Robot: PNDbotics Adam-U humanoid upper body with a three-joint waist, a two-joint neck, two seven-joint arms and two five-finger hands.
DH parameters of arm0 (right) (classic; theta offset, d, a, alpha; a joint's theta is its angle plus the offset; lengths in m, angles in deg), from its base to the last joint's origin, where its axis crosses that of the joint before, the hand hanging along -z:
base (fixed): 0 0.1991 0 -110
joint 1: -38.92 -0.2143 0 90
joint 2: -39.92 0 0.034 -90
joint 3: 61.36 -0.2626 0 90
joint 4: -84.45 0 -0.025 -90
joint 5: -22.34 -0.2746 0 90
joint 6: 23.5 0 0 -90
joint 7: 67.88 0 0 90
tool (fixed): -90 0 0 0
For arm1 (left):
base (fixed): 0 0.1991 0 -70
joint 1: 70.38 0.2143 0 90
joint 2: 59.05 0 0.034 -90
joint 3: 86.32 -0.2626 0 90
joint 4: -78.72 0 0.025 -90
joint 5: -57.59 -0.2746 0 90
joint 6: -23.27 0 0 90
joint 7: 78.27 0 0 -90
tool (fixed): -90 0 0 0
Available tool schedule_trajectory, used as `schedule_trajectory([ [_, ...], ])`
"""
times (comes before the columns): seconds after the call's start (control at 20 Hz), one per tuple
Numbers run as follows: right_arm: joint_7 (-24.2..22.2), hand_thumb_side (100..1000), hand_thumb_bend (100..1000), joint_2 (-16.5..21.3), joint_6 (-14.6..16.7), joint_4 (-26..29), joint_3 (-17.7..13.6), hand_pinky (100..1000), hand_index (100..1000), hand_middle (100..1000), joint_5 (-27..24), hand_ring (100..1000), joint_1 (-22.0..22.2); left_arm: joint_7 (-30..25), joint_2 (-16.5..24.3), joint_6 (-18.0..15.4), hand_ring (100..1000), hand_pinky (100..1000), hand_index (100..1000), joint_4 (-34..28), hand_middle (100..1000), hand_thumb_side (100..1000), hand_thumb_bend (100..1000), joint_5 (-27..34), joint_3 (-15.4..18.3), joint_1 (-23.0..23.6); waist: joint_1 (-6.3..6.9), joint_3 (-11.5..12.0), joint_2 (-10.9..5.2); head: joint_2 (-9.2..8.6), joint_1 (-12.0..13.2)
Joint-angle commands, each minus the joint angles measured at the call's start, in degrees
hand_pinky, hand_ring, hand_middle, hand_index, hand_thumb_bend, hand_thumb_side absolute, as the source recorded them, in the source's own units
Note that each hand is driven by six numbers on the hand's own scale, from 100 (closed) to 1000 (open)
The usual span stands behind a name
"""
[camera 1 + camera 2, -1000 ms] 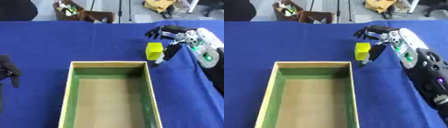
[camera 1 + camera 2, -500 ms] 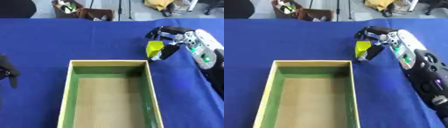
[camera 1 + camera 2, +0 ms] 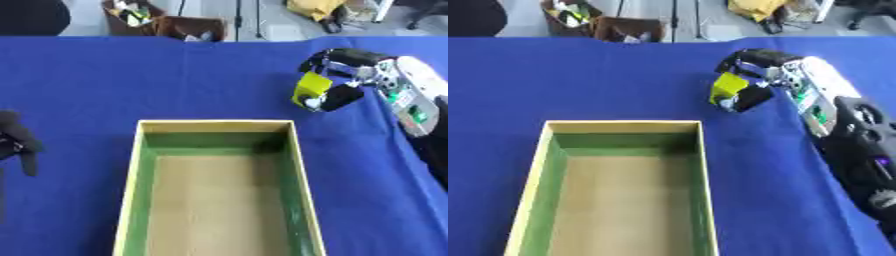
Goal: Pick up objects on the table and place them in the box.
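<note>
Right hand (image 3: 346, 80) comes in from the upper right and curls its black fingers and thumb round a yellow block (image 3: 311, 86), pinching it just past the far right corner of the box (image 3: 129, 200). Whether the block's lower end touches the cloth or hangs above it cannot be told; it leans to one side and a pale patch shows at its bottom edge. Only the left eye view shows the left hand (image 3: 19, 142), a dark shape at the left edge with fingers pointing down over the table (image 3: 175, 75); its outline is soft and half cut off, so its fingers cannot be read. The right eye view has no trace of it, but shows far more of the right forearm (image 3: 820, 102): a white shell with small green marks, then black casing with round joints running down to the lower right corner.

The box is a long open rectangle with pale yellow rims, green inner walls and a flat tan floor that looks like card; its near end runs out of the bottom of both views. A smooth blue cloth covers the table. Beyond its far edge stand brown containers (image 3: 188, 27) and a yellow bundle (image 3: 754, 9), too blurred to make out
</note>
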Motion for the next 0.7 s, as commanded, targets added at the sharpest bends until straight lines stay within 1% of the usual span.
schedule_trajectory([
  [0.05, -1.46, 461, 196, 2.20, 0.45, 0.28, -0.88, 748, 933, 845, 0.72, 821, -1.42, -0.20, 0.29, 0.06, 428, 209, 650, -1.01, 450, 722, 100, -0.34, -0.02, -0.18, -0.01, -0.12, -1.44, -0.29, 0.12],
  [0.1, -1.98, 454, 241, 2.26, 0.50, 0.31, -0.93, 752, 937, 848, 0.86, 824, -1.44, -0.19, 0.28, 0.07, 428, 209, 649, -1.01, 449, 722, 100, -0.35, -0.01, -0.16, -0.02, -0.16, -1.43, -0.26, 0.14],
  [0.15, -2.38, 455, 260, 2.31, 0.44, 0.36, -1.00, 754, 939, 849, 1.07, 824, -1.47, -0.18, 0.26, 0.09, 428, 209, 649, -1.01, 449, 722, 100, -0.34, -0.01, -0.16, -0.03, -0.18, -1.42, -0.27, 0.15],
  [0.2, -2.62, 452, 308, 2.36, 0.18, 0.38, -1.12, 756, 942, 851, 1.37, 826, -1.49, -0.20, 0.26, 0.10, 427, 209, 649, -1.01, 448, 722, 100, -0.33, -0.04, -0.17, -0.04, -0.19, -1.39, -0.36, 0.12],
  [0.25, -2.64, 452, 331, 2.37, -0.27, 0.37, -1.27, 757, 944, 852, 1.77, 827, -1.51, -0.24, 0.25, 0.10, 427, 209, 649, -1.01, 448, 722, 100, -0.32, -0.08, -0.18, -0.05, -0.19, -1.37, -0.44, 0.08],
  [0.3, -2.45, 447, 444, 2.41, -0.83, 0.36, -1.40, 762, 953, 855, 2.24, 829, -1.51, -0.28, 0.23, 0.10, 427, 209, 648, -1.01, 447, 723, 100, -0.32, -0.10, -0.17, -0.04, -0.17, -1.34, -0.54, 0.06],
  [0.35, -2.05, 446, 468, 2.43, -1.47, 0.40, -1.49, 764, 956, 855, 2.75, 830, -1.50, -0.29, 0.20, 0.11, 427, 209, 648, -1.01, 446, 723, 100, -0.33, -0.09, -0.16, -0.03, -0.15, -1.32, -0.61, 0.04],
  [0.4, -1.53, 447, 538, 2.44, -2.13, 0.45, -1.57, 767, 962, 858, 3.22, 832, -1.49, -0.28, 0.18, 0.12, 427, 209, 648, -1.01, 445, 722, 100, -0.34, -0.07, -0.15, -0.02, -0.14, -1.29, -0.64, 0.01],
  [0.45, -0.95, 448, 549, 2.45, -2.78, 0.51, -1.60, 769, 964, 859, 3.67, 833, -1.47, -0.29, 0.17, 0.12, 427, 209, 648, -1.01, 445, 722, 100, -0.35, -0.07, -0.14, -0.02, -0.14, -1.27, -0.63, -0.02],
  [0.5, -0.38, 452, 589, 2.46, -3.42, 0.57, -1.59, 772, 960, 857, 4.13, 835, -1.46, -0.34, 0.15, 0.13, 427, 209, 648, -1.01, 445, 723, 100, -0.36, -0.09, -0.15, -0.02, -0.17, -1.25, -0.63, -0.05],
  [0.55, 0.00, 451, 604, 2.46, -4.02, 0.59, -1.52, 775, 958, 855, 4.61, 835, -1.44, -0.41, 0.14, 0.13, 428, 209, 648, -1.01, 445, 723, 100, -0.37, -0.12, -0.16, -0.03, -0.20, -1.24, -0.63, -0.07],
  [0.7, 0.19, 448, 653, 2.42, -5.36, 0.60, -1.30, 780, 938, 834, 5.87, 835, -1.34, -0.57, 0.09, 0.15, 428, 209, 648, -1.01, 445, 723, 100, -0.40, -0.15, -0.19, -0.05, -0.23, -1.21, -0.75, -0.16],
])
